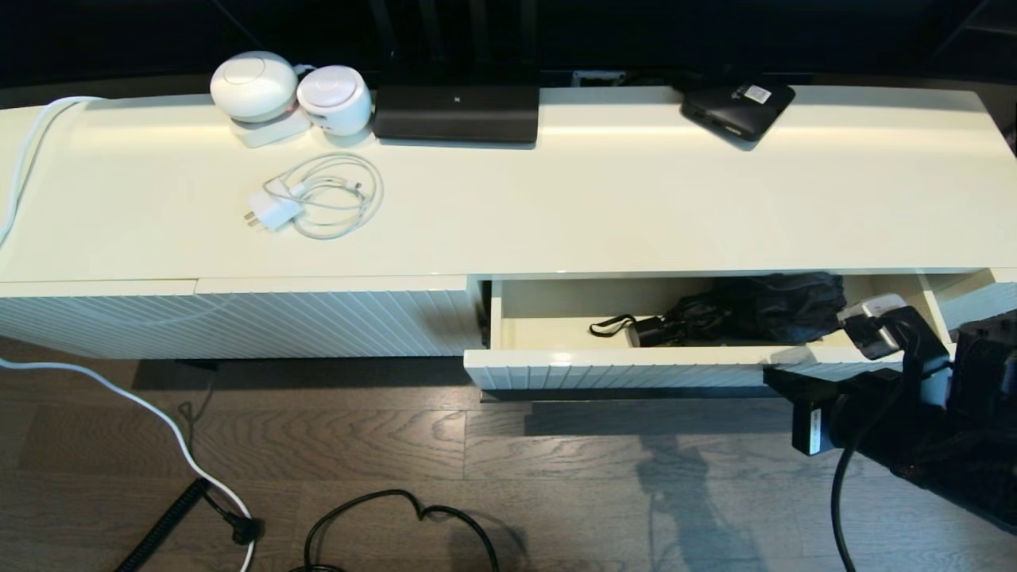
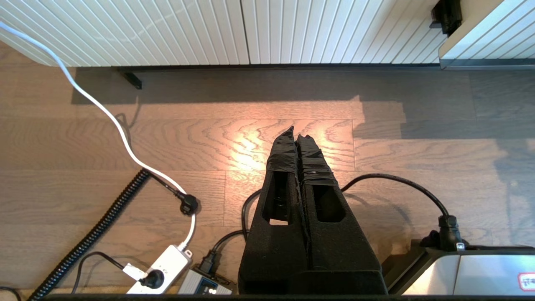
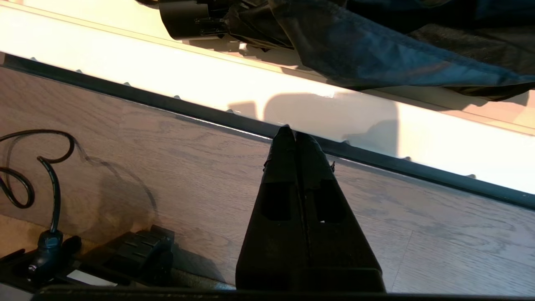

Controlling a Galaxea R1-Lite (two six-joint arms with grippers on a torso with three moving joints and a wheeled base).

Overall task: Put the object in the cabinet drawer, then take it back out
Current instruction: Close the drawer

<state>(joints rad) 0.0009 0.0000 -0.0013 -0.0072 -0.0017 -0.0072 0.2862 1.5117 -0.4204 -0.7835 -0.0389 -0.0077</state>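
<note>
The cabinet drawer point(image 1: 620, 372) stands pulled open at the cabinet's right half, its ribbed front facing me. The black folding umbrella point(image 1: 763, 310) lies inside it, bunched fabric to the right, short handle point(image 1: 647, 330) and wrist loop point(image 1: 608, 324) pointing left. My right gripper point(image 1: 775, 377) is shut and empty, its tips right at the drawer front's right part. In the right wrist view the right gripper point(image 3: 294, 133) meets the drawer front's dark lower edge point(image 3: 167, 104), with the umbrella point(image 3: 376, 46) beyond the front. My left gripper point(image 2: 296, 133) hangs shut and empty over the floor, left of the drawer's corner point(image 2: 480, 37).
On the cabinet top sit two white round devices point(image 1: 254, 83), a white charger with coiled cable point(image 1: 318, 199), a black router point(image 1: 457, 111) and a flat black box with a white sticker point(image 1: 739, 107). A diagonally ribbed panel point(image 1: 238, 322) closes the left half. Cables and a power strip point(image 2: 163, 267) lie on the floor.
</note>
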